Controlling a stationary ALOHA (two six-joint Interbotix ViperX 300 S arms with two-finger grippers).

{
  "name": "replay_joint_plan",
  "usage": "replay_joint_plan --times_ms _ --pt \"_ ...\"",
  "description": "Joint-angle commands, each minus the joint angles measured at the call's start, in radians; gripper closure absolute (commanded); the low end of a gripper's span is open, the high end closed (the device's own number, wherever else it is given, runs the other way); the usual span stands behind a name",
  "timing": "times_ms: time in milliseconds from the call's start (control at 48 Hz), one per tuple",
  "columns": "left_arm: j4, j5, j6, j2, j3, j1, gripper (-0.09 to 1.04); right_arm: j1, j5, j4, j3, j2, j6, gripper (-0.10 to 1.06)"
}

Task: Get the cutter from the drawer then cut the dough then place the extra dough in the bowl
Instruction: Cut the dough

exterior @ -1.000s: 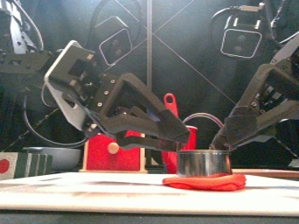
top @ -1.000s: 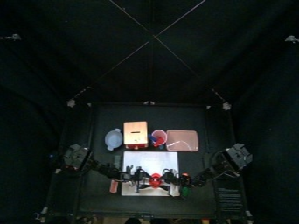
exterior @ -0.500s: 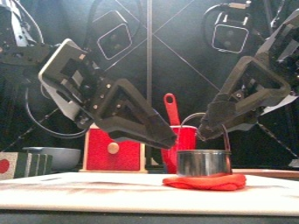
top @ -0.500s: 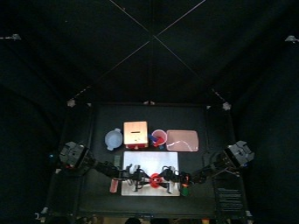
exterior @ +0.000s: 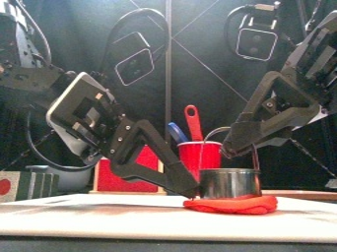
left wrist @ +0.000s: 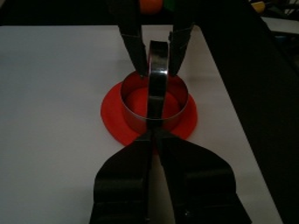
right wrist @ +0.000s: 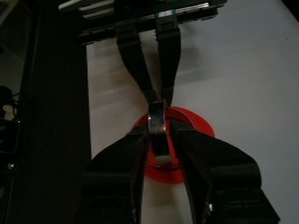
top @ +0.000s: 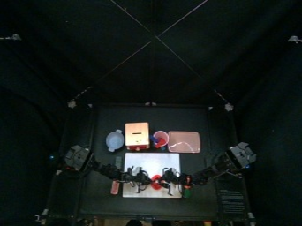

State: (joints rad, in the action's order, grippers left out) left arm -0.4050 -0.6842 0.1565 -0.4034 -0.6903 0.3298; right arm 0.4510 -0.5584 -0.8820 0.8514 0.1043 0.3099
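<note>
The white cutting board (exterior: 93,212) lies at the near middle of the black table (top: 213,124), and the work is crowded into its near part. The dough (exterior: 232,205) sits close to the board's front edge, a little right of its middle. That leaves bare white board to the left and on the far side, but only a narrow strip on the right before the dark tabletop begins.

The cutter (exterior: 230,183) stands upright on the dough, a short, shiny metal ring with a thin wall. The dough is a flat, soft-looking red disc, and its rim spreads out past the ring all round.

The left gripper (left wrist: 156,142) slants down from the left, its jaws pinched together on the cutter's wall. The right gripper (right wrist: 159,131) slants down from the right and is higher up, above the ring, with its jaws apart on either side of the cutter's arched handle. The two grippers nearly meet over the ring, so there is very little room between them.

Along the far side of the board runs a row of things, well clear of both arms:
- a blue-grey bowl (top: 115,140) at the left
- a pale wooden box (top: 137,133) with a flat red drawer front
- a red cup (exterior: 198,157) holding a blue knife (exterior: 174,131) and a red knife (exterior: 192,120)
- a flat pink tray (top: 183,140) at the right
</note>
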Motion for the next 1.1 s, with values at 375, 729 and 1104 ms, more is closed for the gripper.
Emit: replay_joint_plan --times_ms 375,729,1104 --pt "-0.015 0.012 -0.002 0.006 0.023 -0.005 0.39 -0.005 -0.002 0.003 -0.029 -0.021 0.002 0.4" --pt "-0.021 0.011 0.0 0.005 0.023 -0.005 0.39 -0.012 -0.061 0.003 -0.037 -0.054 0.005 0.4" --pt "-0.02 0.012 0.0 0.006 0.023 -0.005 0.39 -0.021 -0.244 0.006 -0.034 -0.054 0.008 0.4"
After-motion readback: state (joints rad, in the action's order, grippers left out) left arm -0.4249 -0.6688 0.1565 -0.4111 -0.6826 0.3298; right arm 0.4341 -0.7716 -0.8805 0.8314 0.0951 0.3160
